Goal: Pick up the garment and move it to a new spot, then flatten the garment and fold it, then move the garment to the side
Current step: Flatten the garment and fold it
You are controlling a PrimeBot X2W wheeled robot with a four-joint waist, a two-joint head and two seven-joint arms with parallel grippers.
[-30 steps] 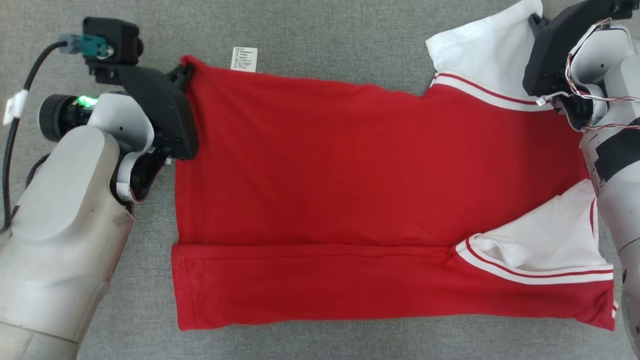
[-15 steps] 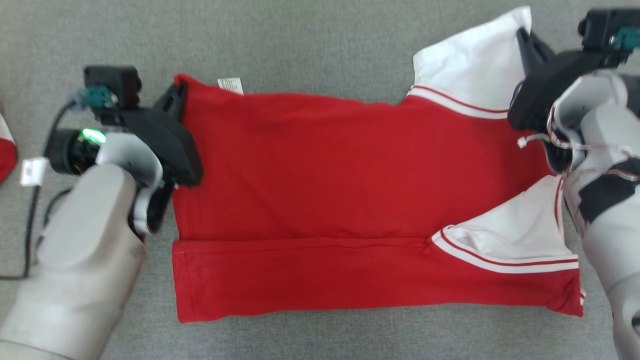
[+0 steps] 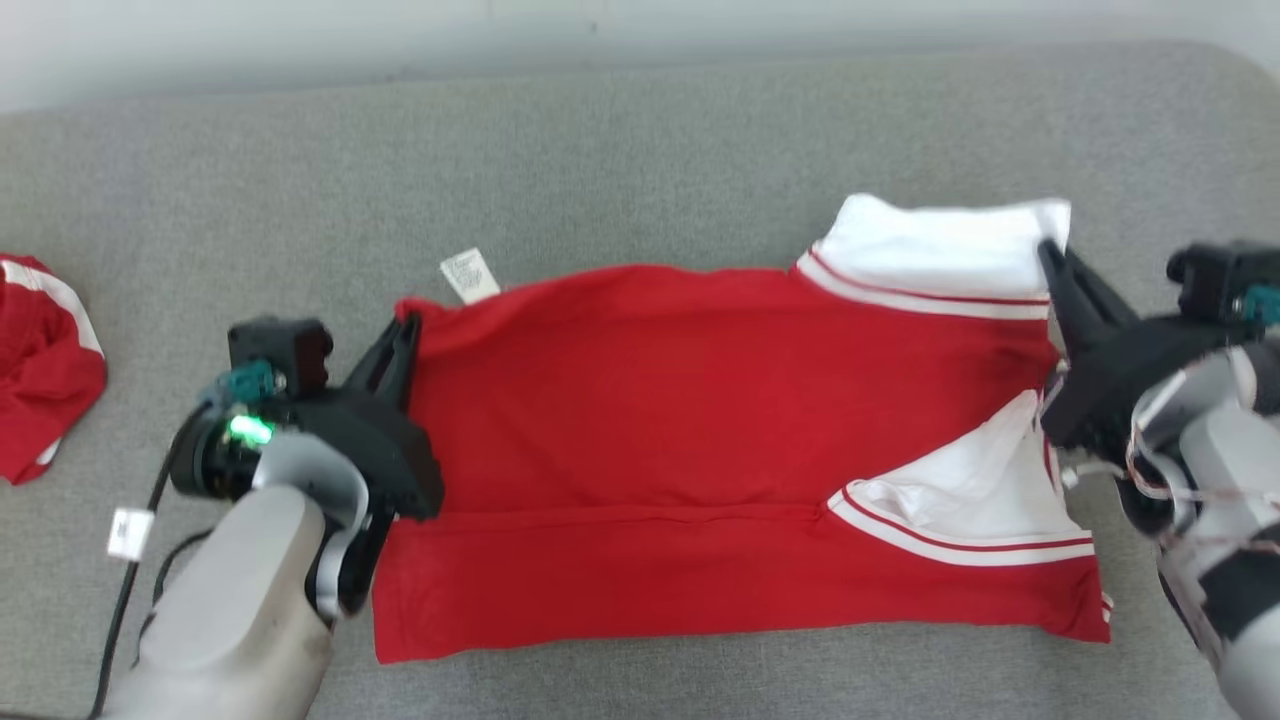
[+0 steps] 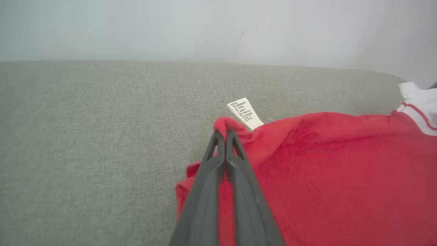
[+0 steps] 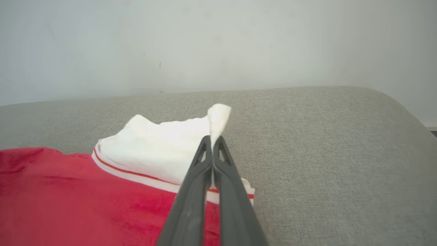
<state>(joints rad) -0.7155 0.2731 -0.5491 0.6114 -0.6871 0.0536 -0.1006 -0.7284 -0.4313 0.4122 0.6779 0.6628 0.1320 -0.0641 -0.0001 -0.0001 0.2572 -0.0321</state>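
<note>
The garment (image 3: 700, 400) is a red shirt with white sleeves trimmed in red stripes, spread across the grey surface with its near long edge folded over. My left gripper (image 3: 408, 325) is shut on the shirt's far left corner, beside a white care label (image 3: 469, 275). In the left wrist view the gripper (image 4: 222, 132) pinches a red fold (image 4: 227, 123) of that corner. My right gripper (image 3: 1046, 248) is shut on the far white sleeve (image 3: 940, 245). The right wrist view shows the gripper (image 5: 211, 137) with a white tip of sleeve (image 5: 218, 118) poking above it.
Another red and white piece of clothing (image 3: 40, 400) lies bunched at the left edge. The grey padded surface (image 3: 600, 170) stretches beyond the shirt to a pale wall (image 3: 600, 30). Its right end curves away (image 5: 392, 102).
The head camera has tilted up, bringing the wall and the bunched clothing into view. Both grippers keep their hold; the held far edge has come nearer the front, narrowing the shirt.
</note>
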